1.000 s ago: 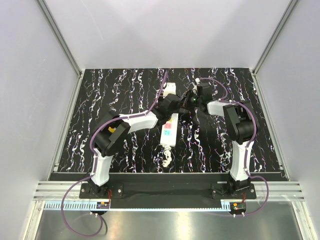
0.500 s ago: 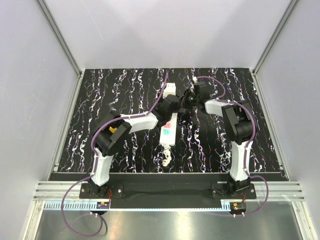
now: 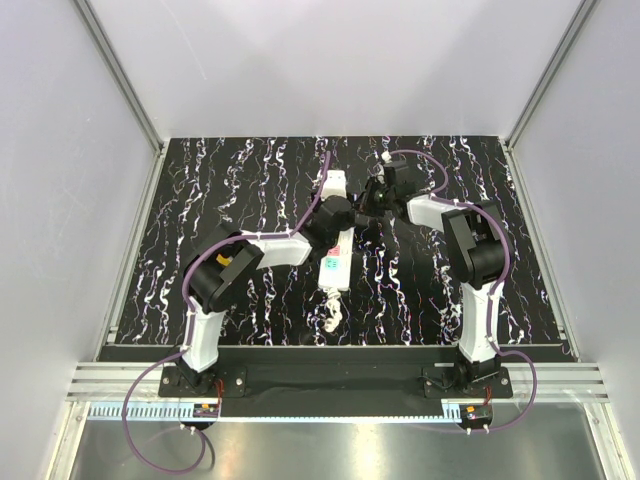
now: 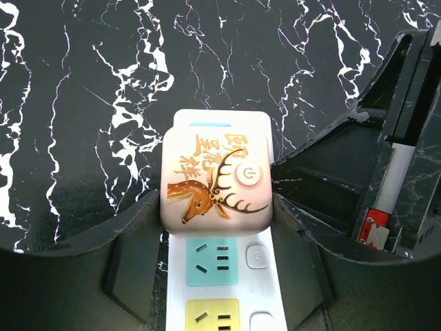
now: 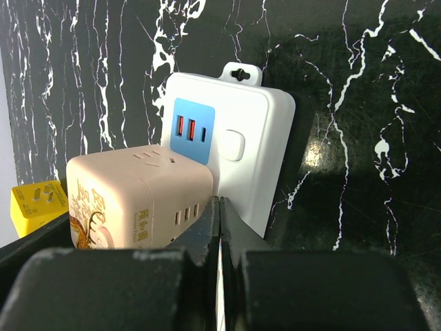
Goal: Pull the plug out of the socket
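As the plug [image 4: 215,176] is held in the left claw [image 4: 217,214], the closed right claw [image 5: 219,207] stays still at the socket [image 4: 220,291].

Item one: table [image 3: 220,200], black top veined with white and faint violet streaks, glossy enough to catch light in the right wrist view [image 5: 358,103].
Item two: pale grey walls, one at the back [image 3: 330,70], one at the left [image 3: 60,200], one at the right [image 3: 590,200].
Item three: two slanted aluminium posts [image 3: 120,75] [image 3: 545,70] at the back corners.
Item four: ribbed silver rail [image 3: 100,382] along the near table edge.
Item five: a bright strip [image 3: 330,412] below it, then reflective sheet metal [image 3: 330,450].
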### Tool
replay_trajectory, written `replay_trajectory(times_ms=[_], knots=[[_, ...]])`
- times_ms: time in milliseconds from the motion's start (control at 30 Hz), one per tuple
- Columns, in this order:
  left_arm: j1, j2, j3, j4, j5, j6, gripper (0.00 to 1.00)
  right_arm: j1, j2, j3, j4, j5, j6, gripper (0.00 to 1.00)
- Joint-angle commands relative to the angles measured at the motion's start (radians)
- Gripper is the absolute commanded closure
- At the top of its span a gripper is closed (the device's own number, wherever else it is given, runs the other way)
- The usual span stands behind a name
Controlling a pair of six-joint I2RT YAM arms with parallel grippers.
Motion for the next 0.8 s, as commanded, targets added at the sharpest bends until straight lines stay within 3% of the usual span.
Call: replay_trajectory(times_ms=[0, 167, 767], knots=[[-0.030, -0.097, 0.020, 0.200, 0.077, -0.050, 1.00, 0.046, 0.082, -0.004, -0.144, 0.081, -0.054, 1.00], [-0.030, -0.095, 0.111, 0.045, 0.025, -0.106, 1.00, 0.048, 0.085, 0.008, -0.158, 0.084, -0.062, 1.00], [-0.016, -0.059, 0.356, -0.282, 0.106, -0.115, 1.00, 0.066, 0.104, 0.049, -0.208, 0.119, -0.094, 1.00]])
